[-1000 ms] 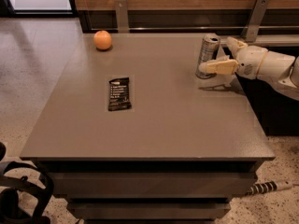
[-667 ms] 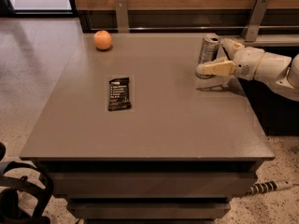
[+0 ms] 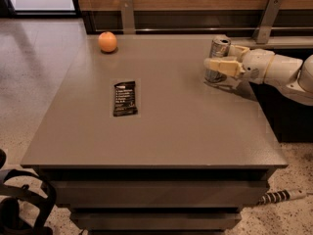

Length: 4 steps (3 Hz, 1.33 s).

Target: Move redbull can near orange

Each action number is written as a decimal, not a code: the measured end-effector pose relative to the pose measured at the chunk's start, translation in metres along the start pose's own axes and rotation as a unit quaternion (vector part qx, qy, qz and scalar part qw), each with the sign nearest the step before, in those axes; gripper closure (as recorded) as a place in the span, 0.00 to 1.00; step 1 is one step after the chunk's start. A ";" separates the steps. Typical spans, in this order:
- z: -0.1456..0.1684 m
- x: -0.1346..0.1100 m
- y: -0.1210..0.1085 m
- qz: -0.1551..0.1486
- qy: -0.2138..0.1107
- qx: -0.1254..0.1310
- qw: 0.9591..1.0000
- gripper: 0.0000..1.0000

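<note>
The redbull can [image 3: 219,46], slim and silver-grey with a shiny top rim, stands upright on the grey table [image 3: 186,131] at its far right. My gripper [image 3: 218,56] reaches in from the right and is closing on the can: one cream finger [image 3: 222,65] crosses the front of the can and the other sits behind it. The orange [image 3: 107,41], small and round, lies at the table's far left corner, well apart from the can.
A flat black snack-bar wrapper [image 3: 125,98] lies on the table left of centre. Two metal brackets [image 3: 127,13] rise along the wall behind the table. My white arm [image 3: 279,72] spans the table's right edge. A cable [image 3: 279,197] lies on the floor at the lower right.
The near finger has shifted slightly left and up against the can. The can, the orange and the wrapper have not moved.
</note>
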<state>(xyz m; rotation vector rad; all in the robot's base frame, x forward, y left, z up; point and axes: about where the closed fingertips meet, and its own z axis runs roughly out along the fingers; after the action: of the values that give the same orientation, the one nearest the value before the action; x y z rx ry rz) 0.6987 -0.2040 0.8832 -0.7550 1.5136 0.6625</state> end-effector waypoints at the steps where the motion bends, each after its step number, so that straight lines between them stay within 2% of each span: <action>1: 0.002 0.000 0.001 0.000 0.000 -0.002 1.000 0.61; 2: 0.005 0.000 0.003 0.000 -0.001 -0.004 1.000 0.83; 3: 0.008 -0.001 0.005 0.000 -0.001 -0.007 1.000 1.00; 4: 0.008 -0.001 0.005 0.000 -0.001 -0.007 1.000 1.00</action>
<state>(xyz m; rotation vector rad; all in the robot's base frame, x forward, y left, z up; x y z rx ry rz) 0.7001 -0.1947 0.8833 -0.7645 1.5091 0.6746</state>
